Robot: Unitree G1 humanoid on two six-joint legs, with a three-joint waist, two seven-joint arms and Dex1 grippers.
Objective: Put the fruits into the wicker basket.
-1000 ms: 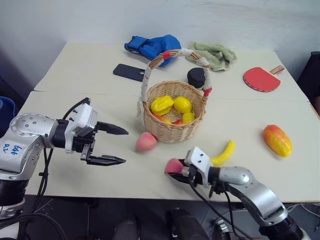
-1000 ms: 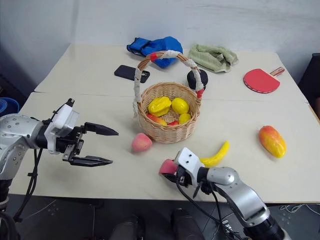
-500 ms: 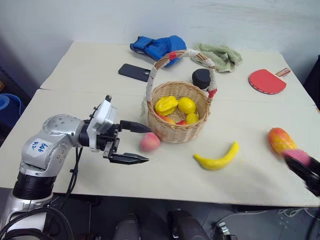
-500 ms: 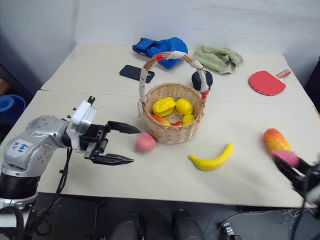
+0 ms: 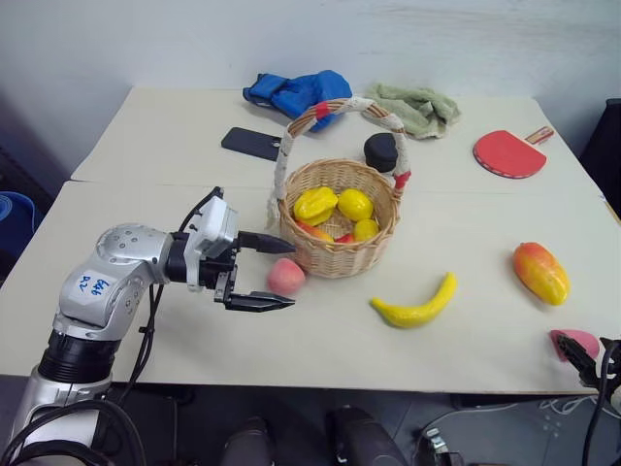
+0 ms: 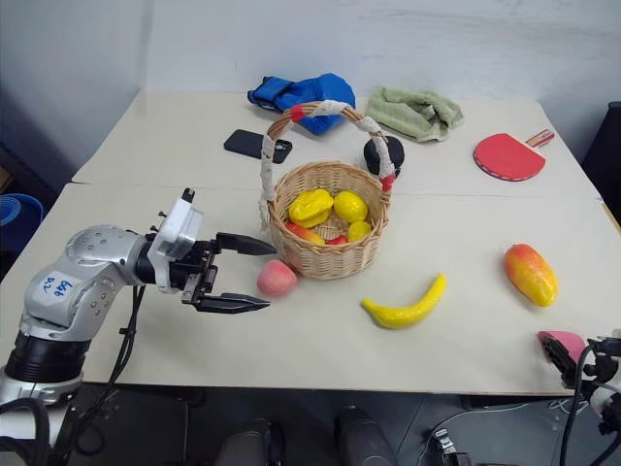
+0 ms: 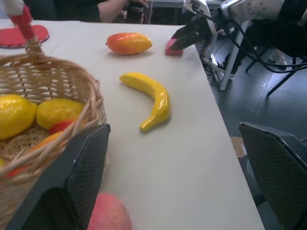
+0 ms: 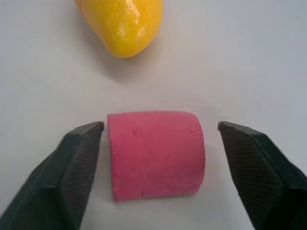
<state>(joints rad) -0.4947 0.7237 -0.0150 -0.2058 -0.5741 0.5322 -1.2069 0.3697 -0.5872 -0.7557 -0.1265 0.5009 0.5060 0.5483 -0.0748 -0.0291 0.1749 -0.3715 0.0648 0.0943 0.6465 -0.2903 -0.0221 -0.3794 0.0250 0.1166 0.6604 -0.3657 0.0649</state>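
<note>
The pink-red peach lies on the table just in front of the wicker basket. My left gripper is open, held above the table near the peach, not touching it. Several yellow fruits lie inside the basket. The yellow banana rests to the basket's right, and the orange-yellow mango lies further right. At the front right table edge my right gripper stands open around a pink block that rests on the table, with the mango just beyond it.
Behind the basket lie a blue cloth, a green towel, a black phone, a black round object and a red paddle. The basket's tall handle arches over it. A person's arm shows beyond the table.
My right gripper carried the pink block from the front middle to the front right edge and opened, leaving it on the table. The left gripper moved right, nearing the peach.
</note>
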